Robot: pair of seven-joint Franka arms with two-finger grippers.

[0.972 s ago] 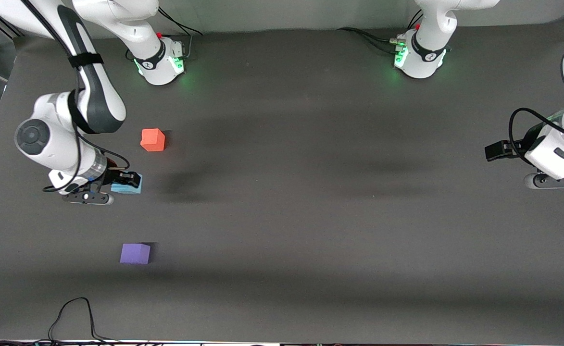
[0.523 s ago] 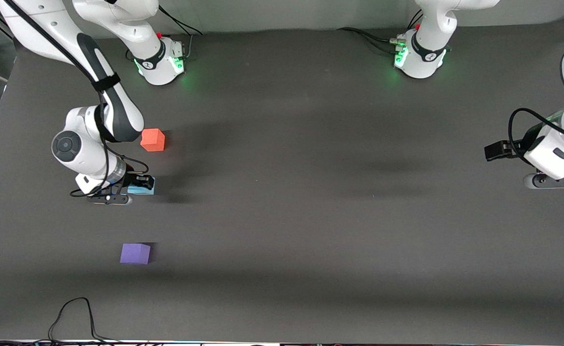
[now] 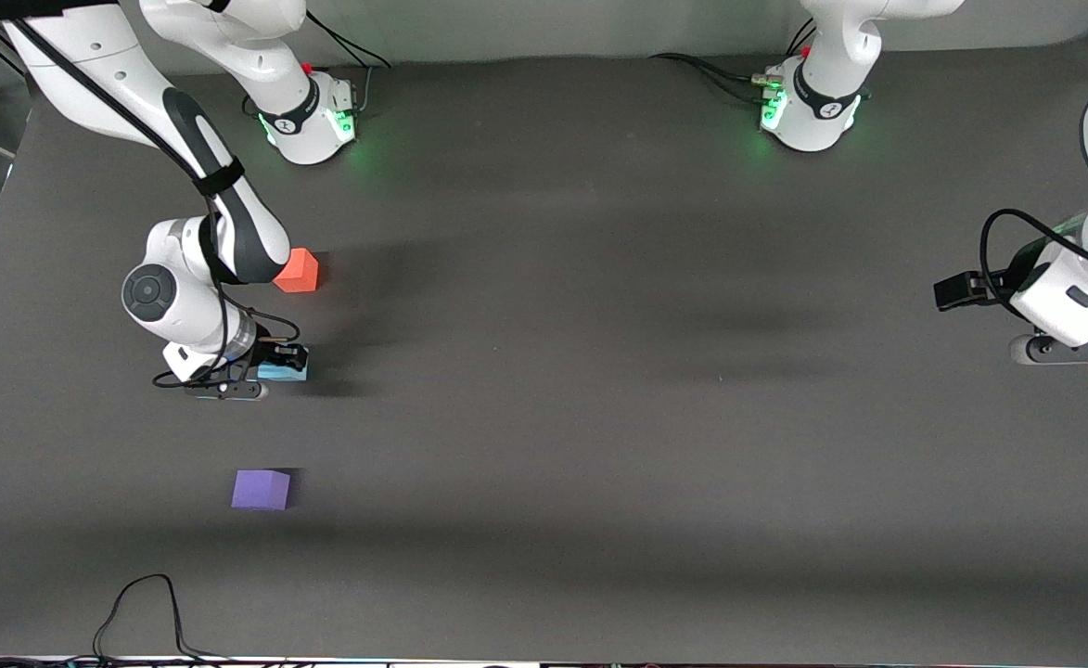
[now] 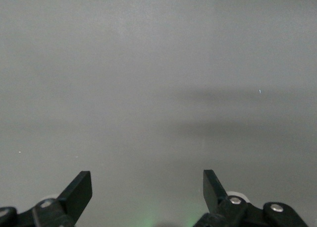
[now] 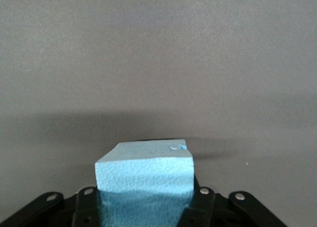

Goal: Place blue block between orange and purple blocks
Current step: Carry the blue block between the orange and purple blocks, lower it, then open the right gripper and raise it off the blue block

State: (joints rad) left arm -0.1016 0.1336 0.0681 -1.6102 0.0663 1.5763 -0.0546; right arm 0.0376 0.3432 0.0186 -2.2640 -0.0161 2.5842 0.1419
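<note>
You have the blue block (image 3: 284, 371) gripped in the right gripper (image 3: 276, 364) fingers, roughly between orange block (image 3: 300, 272) and purple block (image 3: 261, 489). Setting down and release remain. Left gripper (image 3: 956, 290) waits open at its table end.

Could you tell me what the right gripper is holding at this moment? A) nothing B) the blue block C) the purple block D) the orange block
B: the right gripper is shut on the blue block, which shows between its fingers in the right wrist view, while the orange block and the purple block sit untouched on the table.
</note>
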